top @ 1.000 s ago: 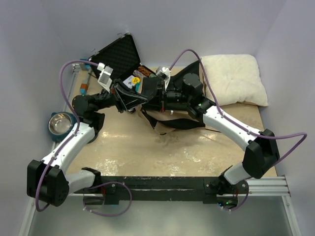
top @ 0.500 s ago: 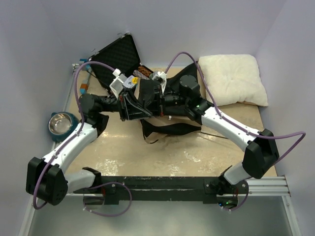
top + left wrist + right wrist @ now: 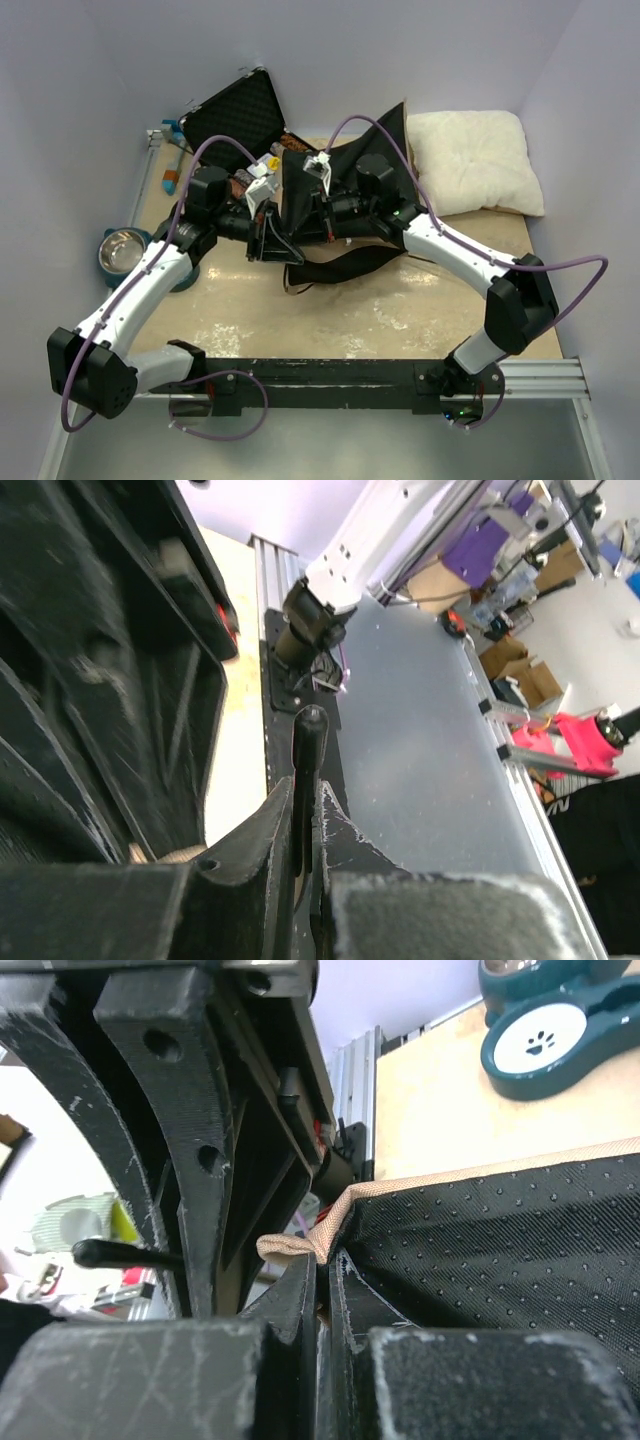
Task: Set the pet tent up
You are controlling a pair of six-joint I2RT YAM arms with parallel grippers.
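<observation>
The pet tent (image 3: 345,170) hangs half raised at the back middle of the table. Its black floor panel faces the camera and a dark peak rises beside the pillow. Loose black and tan fabric (image 3: 340,265) trails on the table below it. My left gripper (image 3: 268,235) is at the tent's lower left corner. In the left wrist view it (image 3: 305,815) is shut on a thin dark pole (image 3: 306,750). My right gripper (image 3: 320,205) is at the tent's left edge. In the right wrist view it (image 3: 325,1270) is shut on the tan hem (image 3: 300,1245) beside the black dotted floor panel (image 3: 500,1250).
An open black hard case (image 3: 240,115) stands right behind the tent at the back left. A white fluffy pillow (image 3: 475,160) lies at the back right. A teal pet bowl (image 3: 122,252) sits at the left edge. A black rail (image 3: 330,375) runs along the near edge.
The left arm has moved its gripper toward the near edge. The tent has been lowered at its held edge and its peak now stands higher.
</observation>
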